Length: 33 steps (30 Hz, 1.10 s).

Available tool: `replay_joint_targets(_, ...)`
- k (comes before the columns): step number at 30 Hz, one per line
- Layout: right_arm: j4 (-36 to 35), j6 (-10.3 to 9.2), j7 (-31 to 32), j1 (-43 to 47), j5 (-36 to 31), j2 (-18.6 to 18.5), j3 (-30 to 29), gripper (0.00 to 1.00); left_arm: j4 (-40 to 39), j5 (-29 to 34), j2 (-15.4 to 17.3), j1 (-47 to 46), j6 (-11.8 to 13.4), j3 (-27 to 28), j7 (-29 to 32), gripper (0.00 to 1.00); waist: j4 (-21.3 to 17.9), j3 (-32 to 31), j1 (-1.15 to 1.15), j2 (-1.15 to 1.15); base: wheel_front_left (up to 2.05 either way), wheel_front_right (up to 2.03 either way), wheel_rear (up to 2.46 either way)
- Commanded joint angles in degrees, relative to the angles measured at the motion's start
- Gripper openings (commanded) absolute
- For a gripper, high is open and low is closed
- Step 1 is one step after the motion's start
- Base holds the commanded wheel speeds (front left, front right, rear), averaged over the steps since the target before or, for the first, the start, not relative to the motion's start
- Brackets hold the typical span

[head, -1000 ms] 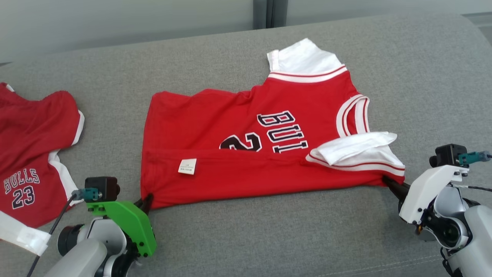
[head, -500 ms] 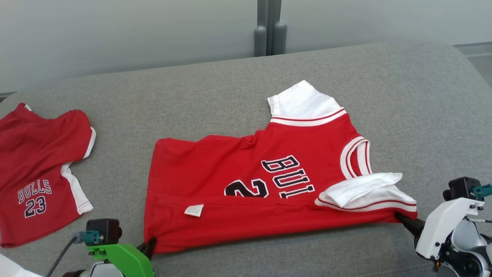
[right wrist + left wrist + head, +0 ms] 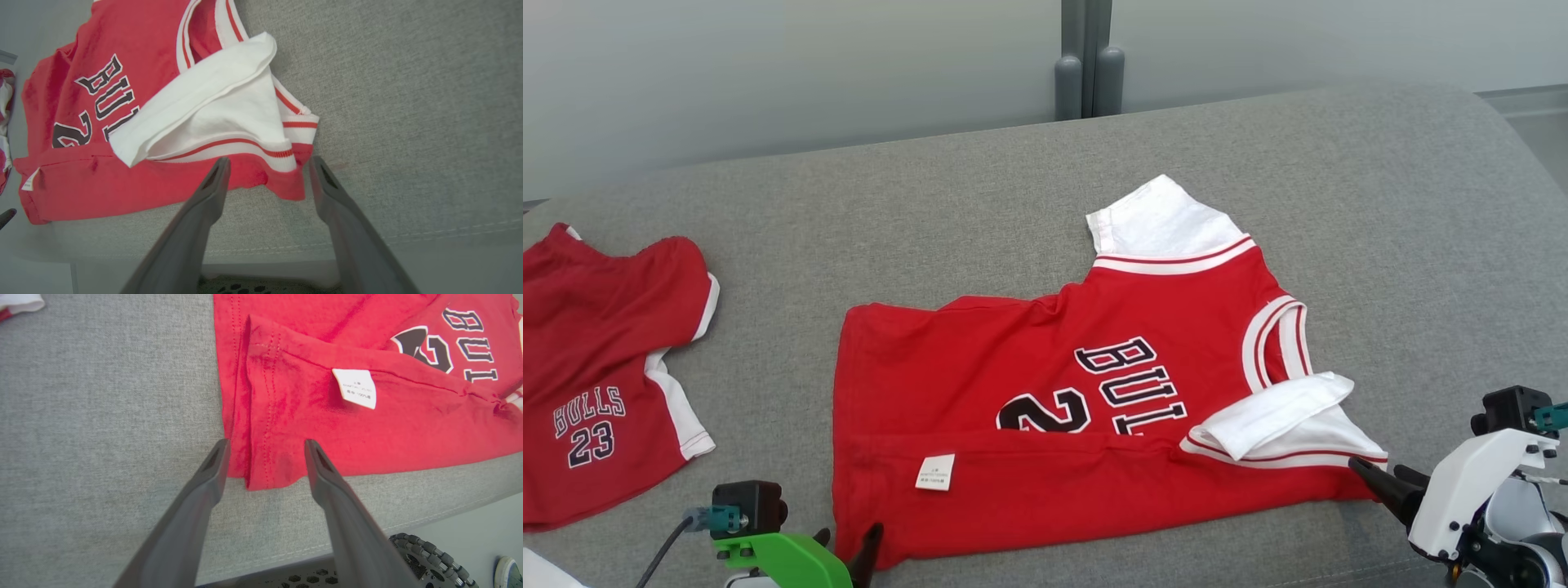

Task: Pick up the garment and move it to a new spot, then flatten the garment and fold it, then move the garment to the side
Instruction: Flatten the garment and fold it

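Shirt (image 3: 1054, 408) lies long-ways left to right on the grey sofa (image 3: 931, 204), its near left corner inside the wide-open left gripper (image 3: 266, 445) and its near right corner inside the wide-open right gripper (image 3: 269, 161), neither one pinching.

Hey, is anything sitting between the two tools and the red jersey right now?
Nothing visible. The left tool stands open around the hem corner of the jersey, and the right tool stands open around its sleeve corner. The red shorts lie apart, far left.

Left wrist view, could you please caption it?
Open left gripper straddling a corner of the folded red jersey on grey cushion.
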Motion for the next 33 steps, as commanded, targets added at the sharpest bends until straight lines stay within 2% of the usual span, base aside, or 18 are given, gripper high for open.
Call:
replay_joint_targets(1, -0.47, -0.02, 0.33, 0.66, -0.71, 0.37, -0.58, 1.0, 0.16, 0.16, 0.29, 0.42, 0.37, -0.03, 0.13, 1.0, 0.05, 0.12, 0.0, 0.0, 0.0, 0.0, 0.0)
replay_joint_targets(12, -2.41, -0.01, 0.9, 0.72, -2.53, 1.35, -1.93, 1.0, -0.04, 0.67, 0.49, -0.44, 0.16, 0.25, -0.54, 1.0, 0.1, -0.04, 0.0, 0.0, 0.0, 0.0, 0.0)
replay_joint_targets(19, -5.84, -0.01, -0.26, -2.93, -2.18, 0.49, -1.04, 1.0, -1.89, 3.1, 1.84, -5.21, -0.36, 0.47, 0.08, 1.0, 0.17, 0.51, 0.0, 0.0, 0.0, 0.0, 0.0)
replay_joint_targets(27, -4.3, -0.01, -2.09, -14.59, -2.46, -0.7, 3.85, 1.0, -1.01, 5.94, 1.14, -14.94, -2.06, 0.5, 3.29, 1.0, -0.63, 4.42, 0.0, 0.0, 0.0, 0.0, 0.0)
replay_joint_targets(33, 0.33, -0.01, -2.85, -25.86, -2.56, -3.84, 8.34, 1.0, 2.5, 7.26, -0.87, -22.13, -4.18, 0.12, 4.94, 1.0, 0.01, 9.93, 0.0, 0.0, 0.0, 0.0, 0.0)
